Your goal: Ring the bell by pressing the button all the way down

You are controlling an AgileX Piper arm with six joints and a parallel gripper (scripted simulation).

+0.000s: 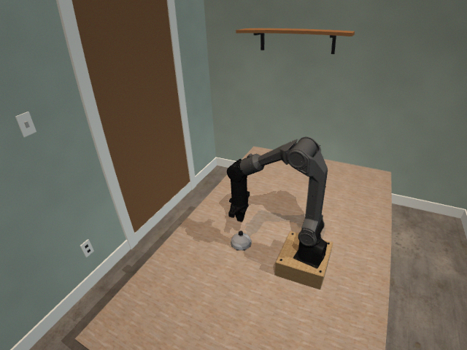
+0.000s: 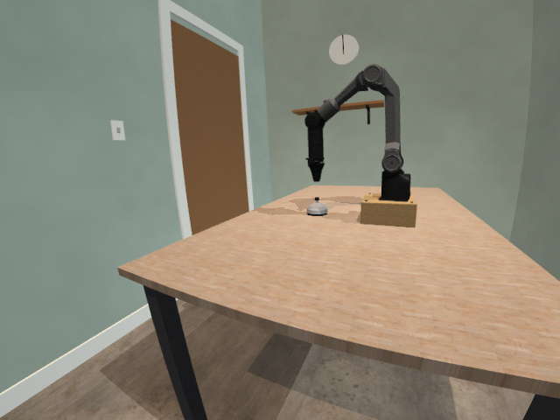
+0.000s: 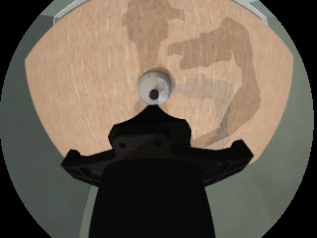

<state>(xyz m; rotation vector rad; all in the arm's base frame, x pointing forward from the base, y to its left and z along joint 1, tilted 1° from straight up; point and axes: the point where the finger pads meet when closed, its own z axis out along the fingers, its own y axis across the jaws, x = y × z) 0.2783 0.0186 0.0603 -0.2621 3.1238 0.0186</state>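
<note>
A small silver bell (image 1: 241, 240) with a black button on top stands upright on the wooden table, left of the arm's base. It also shows in the exterior view (image 2: 317, 207) and in the wrist view (image 3: 154, 86). My gripper (image 1: 236, 216) is shut and empty. It points straight down and hangs well above the bell, clear of the button, as the exterior view (image 2: 316, 177) shows. In the wrist view the shut fingertips (image 3: 154, 111) sit just below the bell in the picture.
The arm stands on a wooden block (image 1: 303, 263) at the bell's right. The table's left edge runs close to the bell, with a door and wall beyond. A shelf (image 1: 295, 32) hangs high on the back wall.
</note>
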